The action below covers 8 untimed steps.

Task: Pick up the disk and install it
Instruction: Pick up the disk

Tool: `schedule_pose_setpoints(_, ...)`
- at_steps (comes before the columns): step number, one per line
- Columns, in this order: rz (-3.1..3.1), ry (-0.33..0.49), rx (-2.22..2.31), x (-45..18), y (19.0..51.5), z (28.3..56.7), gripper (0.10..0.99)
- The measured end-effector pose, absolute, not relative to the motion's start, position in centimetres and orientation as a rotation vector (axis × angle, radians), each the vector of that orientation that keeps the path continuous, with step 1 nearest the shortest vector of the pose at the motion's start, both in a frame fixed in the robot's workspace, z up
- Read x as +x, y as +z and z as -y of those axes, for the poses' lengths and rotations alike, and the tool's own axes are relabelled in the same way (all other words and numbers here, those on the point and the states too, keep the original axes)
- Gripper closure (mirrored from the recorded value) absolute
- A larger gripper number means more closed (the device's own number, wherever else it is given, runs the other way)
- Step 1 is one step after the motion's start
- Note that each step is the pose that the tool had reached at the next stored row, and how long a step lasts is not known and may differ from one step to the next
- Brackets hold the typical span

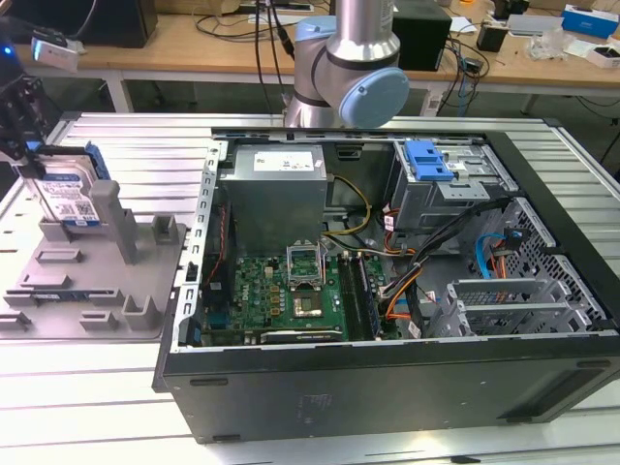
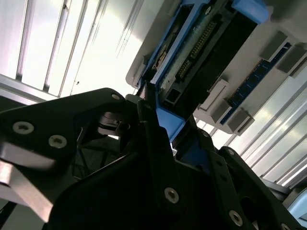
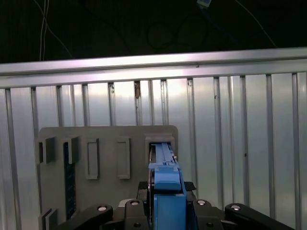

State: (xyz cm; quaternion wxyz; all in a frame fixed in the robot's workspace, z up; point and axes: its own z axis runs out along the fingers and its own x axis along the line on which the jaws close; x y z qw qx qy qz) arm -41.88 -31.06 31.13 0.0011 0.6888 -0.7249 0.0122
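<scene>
The disk [image 1: 70,194], silver with a white-and-blue label and a blue carrier frame, stands on edge in a slot of the grey holder tray [image 1: 87,291] at the exterior view's left. My gripper [image 1: 27,155] comes down on its top edge from above. In the first wrist view the blue frame of the disk [image 3: 166,175] sits between my fingers, with the gripper [image 3: 166,186] opening around it. The second wrist view shows the disk [image 2: 201,43] from its underside, connector visible, with the gripper [image 2: 160,120] letting go of the blue frame.
The open computer case [image 1: 387,387] lies to the exterior view's right of the tray. Inside are a grey power supply [image 1: 276,194], a green motherboard [image 1: 291,291], loose cables and a drive cage with a blue latch [image 1: 426,160]. The arm's elbow [image 1: 354,68] hangs behind the case.
</scene>
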Motion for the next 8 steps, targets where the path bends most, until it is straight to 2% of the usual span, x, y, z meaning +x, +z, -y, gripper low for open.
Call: schedule_pose_setpoints(8,2.279,0.03,2.166,-41.9,34.6,31.1,0.722)
